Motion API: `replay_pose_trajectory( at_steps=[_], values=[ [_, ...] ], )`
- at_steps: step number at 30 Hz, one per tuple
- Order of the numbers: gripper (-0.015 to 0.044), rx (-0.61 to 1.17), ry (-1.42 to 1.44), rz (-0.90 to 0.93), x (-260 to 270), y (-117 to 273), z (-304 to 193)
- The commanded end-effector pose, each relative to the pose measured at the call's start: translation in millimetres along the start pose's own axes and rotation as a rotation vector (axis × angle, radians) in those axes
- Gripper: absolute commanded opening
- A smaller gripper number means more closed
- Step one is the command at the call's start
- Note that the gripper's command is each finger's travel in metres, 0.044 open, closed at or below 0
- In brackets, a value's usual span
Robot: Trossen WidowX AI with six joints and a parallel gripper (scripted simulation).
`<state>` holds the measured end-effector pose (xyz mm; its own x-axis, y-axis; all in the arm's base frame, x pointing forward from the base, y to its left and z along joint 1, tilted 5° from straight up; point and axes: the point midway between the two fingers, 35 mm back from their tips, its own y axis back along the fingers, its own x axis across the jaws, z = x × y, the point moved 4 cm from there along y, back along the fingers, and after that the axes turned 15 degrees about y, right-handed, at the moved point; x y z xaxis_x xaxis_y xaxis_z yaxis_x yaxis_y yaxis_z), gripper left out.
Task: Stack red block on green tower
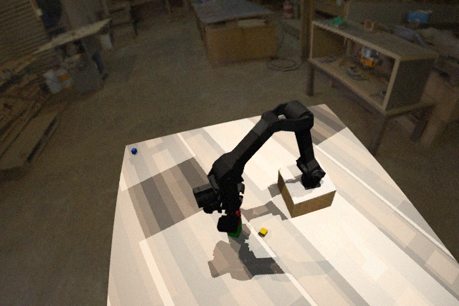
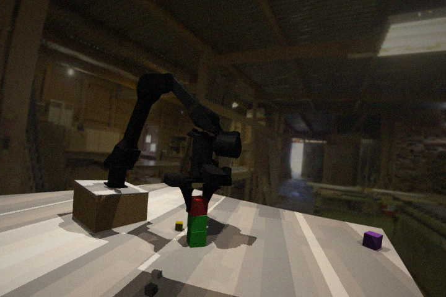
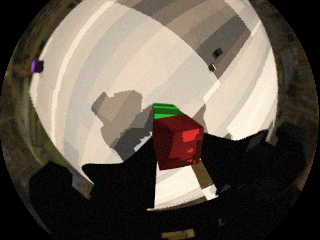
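- gripper (image 2: 197,201): pointing down, clamped on the red block (image 2: 197,205).
- red block: directly over the green tower (image 2: 196,231), its underside at the tower's top.
- yellow cube (image 2: 178,226): near the tower.

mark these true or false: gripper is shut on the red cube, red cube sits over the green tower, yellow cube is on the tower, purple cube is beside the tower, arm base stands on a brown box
1. The black gripper is shut on the red cube. True.
2. The red cube is directly over the green block tower. True.
3. The small yellow cube is on the tower. False: it lies on the table beside the tower.
4. The purple cube is beside the tower. False: it sits far off, near the table's edge.
5. The arm's base stands on a brown box. True.
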<state>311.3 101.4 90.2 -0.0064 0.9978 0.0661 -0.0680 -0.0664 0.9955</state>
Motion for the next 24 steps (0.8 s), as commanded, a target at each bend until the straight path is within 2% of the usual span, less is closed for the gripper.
replay_pose_trajectory(
  at_steps=[1, 17, 24],
  values=[
    [0.0000, -0.012, -0.004, 0.000, 0.2, -0.1, 1.5],
    [0.0000, -0.012, -0.004, 0.000, 0.2, 0.0, 1.5],
    [0.0184, -0.009, 0.000, 0.003, 0.4, -0.9, 1.0]
  ],
)
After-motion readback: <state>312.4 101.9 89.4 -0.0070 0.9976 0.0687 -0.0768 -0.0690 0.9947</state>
